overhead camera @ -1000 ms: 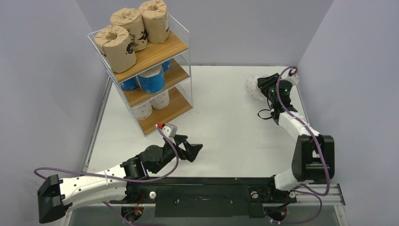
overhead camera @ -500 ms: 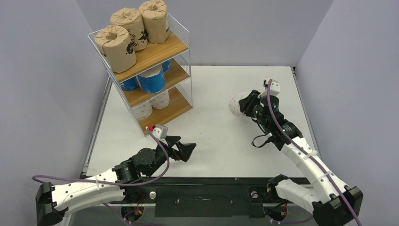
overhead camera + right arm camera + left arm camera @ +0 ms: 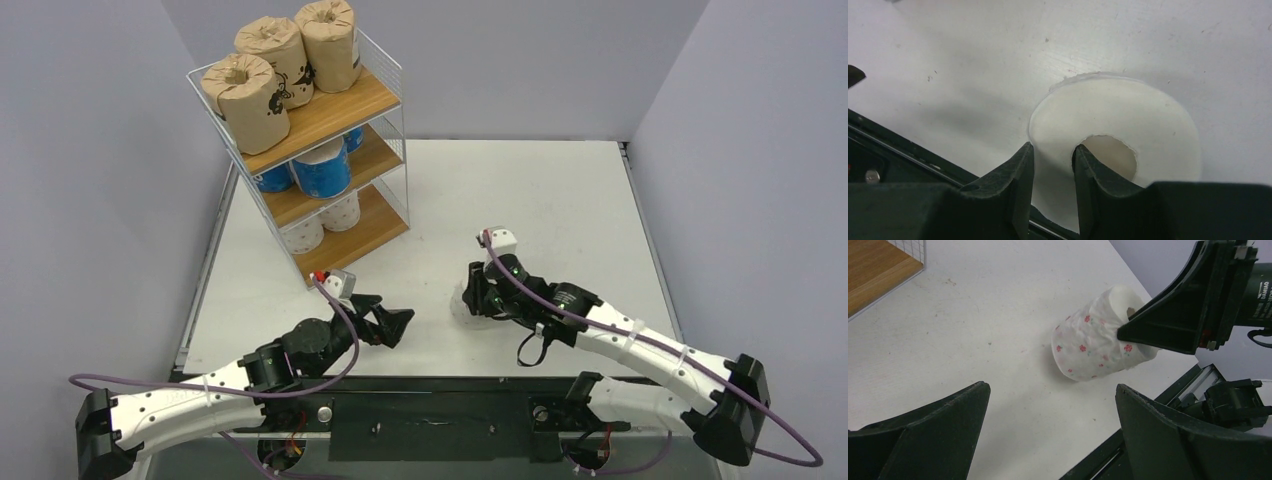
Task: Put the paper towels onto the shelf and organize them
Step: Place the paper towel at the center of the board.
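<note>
White floral roll [image 3: 1093, 352] pinched through core wall by right claw [image 3: 1053, 151], held above bench [image 3: 560, 200] well right of shelf [image 3: 340, 105]. Left claw [image 3: 1050, 387] held wide, empty, nearer shelf. Shelf tiers stocked; this roll judged last unshelved.

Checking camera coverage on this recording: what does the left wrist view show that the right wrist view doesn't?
Only left wrist: the flowered side of the white roll, part of the shelf, the open left tool. Only right wrist: the roll's end face head-on, one finger inside its core hole. Both: the roll, the right tool gripping it, the table.
</note>
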Action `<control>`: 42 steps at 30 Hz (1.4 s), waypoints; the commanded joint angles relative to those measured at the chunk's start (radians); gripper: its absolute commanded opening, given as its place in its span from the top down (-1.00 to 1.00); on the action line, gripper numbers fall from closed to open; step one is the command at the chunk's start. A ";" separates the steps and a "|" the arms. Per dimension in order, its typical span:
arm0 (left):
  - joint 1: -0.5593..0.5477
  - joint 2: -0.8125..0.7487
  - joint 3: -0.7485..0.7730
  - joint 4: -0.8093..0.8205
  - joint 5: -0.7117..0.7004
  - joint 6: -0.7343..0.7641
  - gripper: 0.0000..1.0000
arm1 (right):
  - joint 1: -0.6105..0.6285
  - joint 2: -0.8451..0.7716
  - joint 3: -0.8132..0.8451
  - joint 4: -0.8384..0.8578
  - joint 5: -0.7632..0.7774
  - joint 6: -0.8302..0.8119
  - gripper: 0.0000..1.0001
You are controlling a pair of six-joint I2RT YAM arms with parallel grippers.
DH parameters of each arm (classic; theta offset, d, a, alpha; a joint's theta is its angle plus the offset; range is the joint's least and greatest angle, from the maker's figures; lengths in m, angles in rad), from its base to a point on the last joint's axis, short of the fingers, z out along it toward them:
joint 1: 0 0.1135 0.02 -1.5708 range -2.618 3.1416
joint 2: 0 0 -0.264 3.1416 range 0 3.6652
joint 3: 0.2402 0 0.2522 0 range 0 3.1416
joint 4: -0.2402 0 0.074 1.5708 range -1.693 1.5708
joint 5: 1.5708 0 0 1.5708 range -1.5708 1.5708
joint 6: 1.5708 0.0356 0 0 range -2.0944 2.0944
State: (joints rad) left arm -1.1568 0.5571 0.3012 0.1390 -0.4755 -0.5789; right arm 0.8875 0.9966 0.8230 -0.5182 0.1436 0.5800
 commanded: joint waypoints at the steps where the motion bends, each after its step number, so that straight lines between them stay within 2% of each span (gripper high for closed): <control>1: -0.005 -0.002 -0.002 0.020 -0.008 -0.019 -0.94 | 0.050 0.067 0.004 0.058 0.065 0.010 0.51; 6: -0.004 0.016 0.013 -0.025 -0.029 -0.014 -0.94 | 0.096 0.155 0.042 0.037 0.085 -0.010 0.49; 12: -0.004 0.007 -0.002 -0.012 -0.046 -0.008 -0.93 | 0.120 0.199 0.072 0.008 0.079 -0.017 0.37; 14: -0.004 0.008 -0.003 -0.012 -0.051 -0.008 -0.93 | 0.122 0.199 0.080 0.000 0.057 -0.018 0.30; 19: -0.004 0.017 -0.002 -0.020 -0.059 -0.012 -0.93 | 0.126 0.167 0.104 -0.033 0.050 -0.018 -0.17; 22: -0.004 0.023 -0.001 -0.020 -0.073 -0.012 -0.93 | 0.126 0.125 0.116 -0.051 0.053 -0.024 -0.37; 26: -0.004 0.027 0.004 -0.029 -0.101 -0.017 -0.93 | 0.124 0.059 0.132 -0.059 0.093 -0.003 -0.40; 28: -0.003 0.029 0.010 -0.044 -0.131 -0.032 -0.93 | 0.117 0.019 0.129 -0.059 0.162 0.047 -0.40; 30: -0.003 0.032 0.021 -0.073 -0.177 -0.057 -0.93 | 0.076 -0.018 0.113 -0.057 0.211 0.116 -0.41; 32: -0.003 0.038 0.038 -0.120 -0.237 -0.104 -0.93 | -0.012 -0.041 0.089 -0.058 0.176 0.185 -0.43; 36: -0.003 0.034 0.086 -0.241 -0.295 -0.191 -0.93 | -0.181 -0.054 0.008 -0.024 -0.022 0.201 -0.46; 42: 0.001 -0.039 0.074 -0.245 -0.281 -0.185 -0.93 | -0.228 -0.056 -0.066 0.017 -0.167 0.167 -0.46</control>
State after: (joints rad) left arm -1.1568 0.5694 0.3435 -0.0921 -0.7273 -0.7345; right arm 0.6674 0.9409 0.7887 -0.5522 0.1089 0.7460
